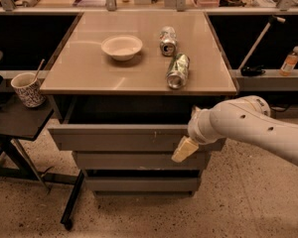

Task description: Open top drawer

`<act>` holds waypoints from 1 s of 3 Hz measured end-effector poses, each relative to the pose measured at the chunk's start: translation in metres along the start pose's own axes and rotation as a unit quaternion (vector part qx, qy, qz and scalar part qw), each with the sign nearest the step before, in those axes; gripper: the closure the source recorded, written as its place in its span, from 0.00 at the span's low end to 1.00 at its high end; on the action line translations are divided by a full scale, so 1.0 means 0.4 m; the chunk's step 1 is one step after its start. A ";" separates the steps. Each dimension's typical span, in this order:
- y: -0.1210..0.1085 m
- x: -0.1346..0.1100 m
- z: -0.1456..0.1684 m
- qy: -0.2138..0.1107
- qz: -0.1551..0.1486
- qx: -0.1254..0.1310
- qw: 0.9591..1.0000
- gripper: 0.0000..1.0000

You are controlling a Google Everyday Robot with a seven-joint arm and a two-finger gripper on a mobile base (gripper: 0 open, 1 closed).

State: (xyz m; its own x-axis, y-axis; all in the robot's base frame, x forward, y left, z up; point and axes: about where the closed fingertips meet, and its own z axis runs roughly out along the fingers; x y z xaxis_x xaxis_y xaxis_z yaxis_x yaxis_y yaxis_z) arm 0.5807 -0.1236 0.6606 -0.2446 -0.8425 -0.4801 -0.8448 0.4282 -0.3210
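Note:
The top drawer is the widest grey front under the beige tabletop. It stands pulled out toward me, with a dark gap behind it and small white scuffs right of its centre. Two narrower grey drawer fronts sit below it, pushed further in. My gripper hangs on the white arm coming in from the right, at the right end of the top drawer's front. One cream fingertip points down-left over the second drawer's front.
On the tabletop are a white bowl and two cans lying on their sides. A patterned cup with a spoon stands on a dark side table at left. A bottle stands on a shelf at right.

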 end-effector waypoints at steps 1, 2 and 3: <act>0.000 0.000 0.000 0.000 0.000 0.000 1.000 0.00; 0.000 0.000 0.000 0.000 0.000 0.000 1.000 0.15; 0.000 0.000 0.000 0.000 0.000 0.000 1.000 0.37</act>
State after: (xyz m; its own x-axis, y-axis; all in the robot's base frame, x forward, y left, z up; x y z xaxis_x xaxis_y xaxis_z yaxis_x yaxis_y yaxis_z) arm 0.5807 -0.1236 0.6606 -0.2445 -0.8425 -0.4801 -0.8448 0.4281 -0.3210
